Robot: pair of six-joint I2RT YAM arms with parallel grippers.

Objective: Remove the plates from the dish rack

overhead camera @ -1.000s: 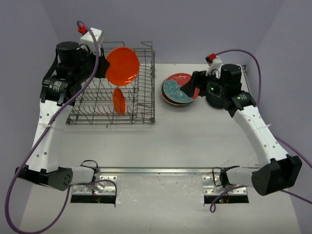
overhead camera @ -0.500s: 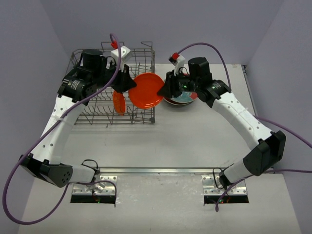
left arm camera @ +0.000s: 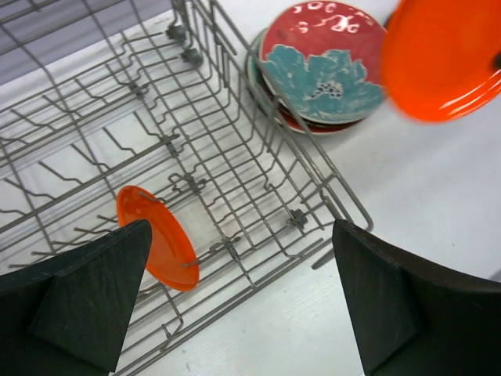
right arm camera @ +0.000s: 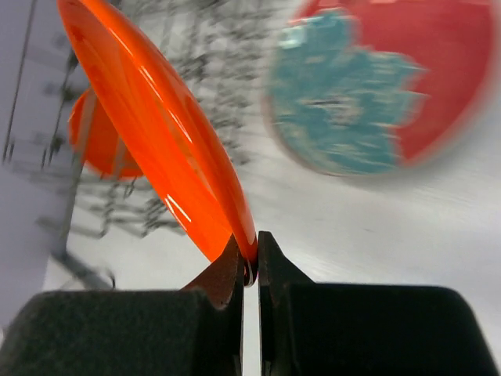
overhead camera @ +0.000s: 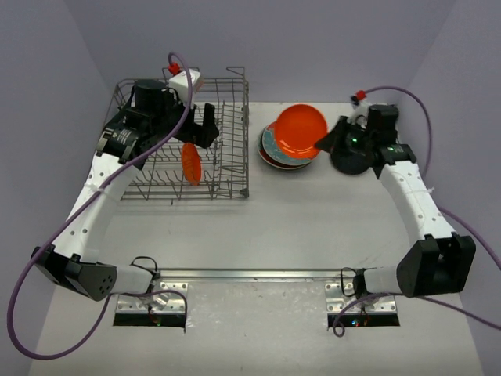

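The dish rack [overhead camera: 235,168] stands at the back left with a small orange plate [overhead camera: 191,162] upright among its tines. My left gripper [overhead camera: 206,127] hovers over the rack's right half, open and empty; its wrist view shows the small orange plate [left arm camera: 156,247] below the jaws. A large orange plate [overhead camera: 300,129] is pinched by its rim in my shut right gripper [overhead camera: 322,143], tilted above a stack topped by the red floral plate [overhead camera: 271,144]. In the right wrist view, my right gripper [right arm camera: 250,262] is shut on the edge of the large orange plate [right arm camera: 156,133].
The stack of plates [left arm camera: 325,66] sits just right of the rack's right wall [left arm camera: 313,168]. Purple cables trail from both wrists. A metal rail [overhead camera: 258,276] runs along the table's near edge between the arm bases.
The large orange plate passed from my left gripper to my right. The left gripper opened and drew back over the rack. The right arm swung right, carrying the plate above the stack.
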